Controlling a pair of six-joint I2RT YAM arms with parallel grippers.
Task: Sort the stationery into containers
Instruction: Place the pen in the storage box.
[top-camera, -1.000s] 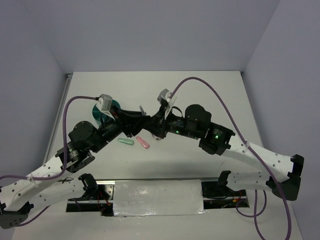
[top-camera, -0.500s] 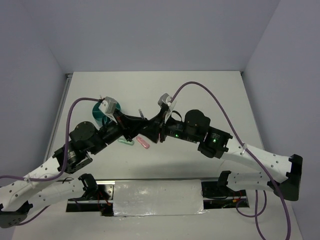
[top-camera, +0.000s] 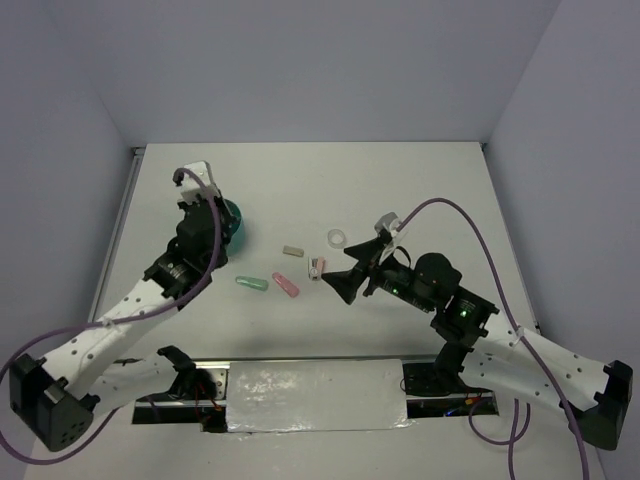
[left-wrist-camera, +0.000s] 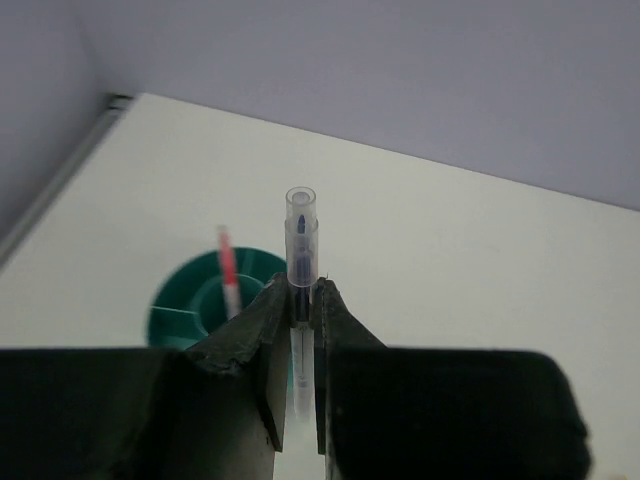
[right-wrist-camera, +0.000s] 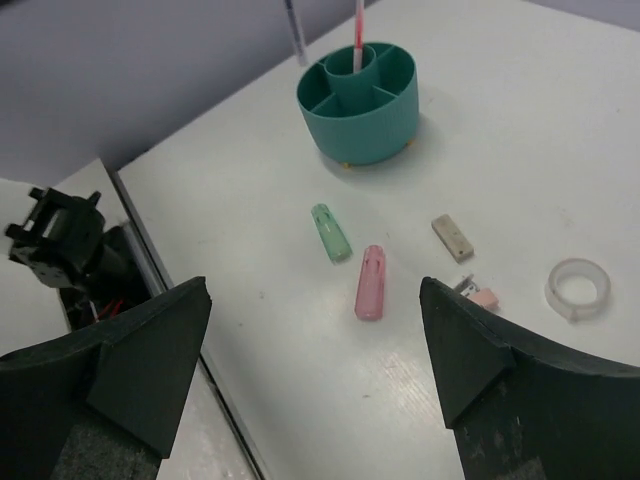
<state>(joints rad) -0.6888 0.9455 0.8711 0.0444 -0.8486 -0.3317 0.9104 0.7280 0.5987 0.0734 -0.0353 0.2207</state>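
My left gripper (left-wrist-camera: 298, 292) is shut on the thin grey pen (left-wrist-camera: 300, 235), held upright just beside the teal cup (left-wrist-camera: 185, 305). In the top view that gripper (top-camera: 207, 222) hangs at the cup's (top-camera: 233, 225) left side. A red-pink pen (right-wrist-camera: 357, 25) stands in the cup's (right-wrist-camera: 362, 100) central ring. On the table lie a mint-green eraser (right-wrist-camera: 330, 232), a pink eraser (right-wrist-camera: 370, 282), a tan block (right-wrist-camera: 452, 237), a small pink block (right-wrist-camera: 482, 296) and a clear tape ring (right-wrist-camera: 578, 287). My right gripper (right-wrist-camera: 315, 300) hangs open above them, holding nothing.
The table's left rail (top-camera: 122, 215) runs well to the left of the cup. A metal strip and a black clamp (right-wrist-camera: 60, 240) line the near edge below the erasers. In the top view the right gripper (top-camera: 340, 282) sits just right of the small pink block (top-camera: 317, 268).
The grippers were together over the middle of the table. The right one has opened and pulled back right; the left one, shut on the thin pen, has swung left to the cup.
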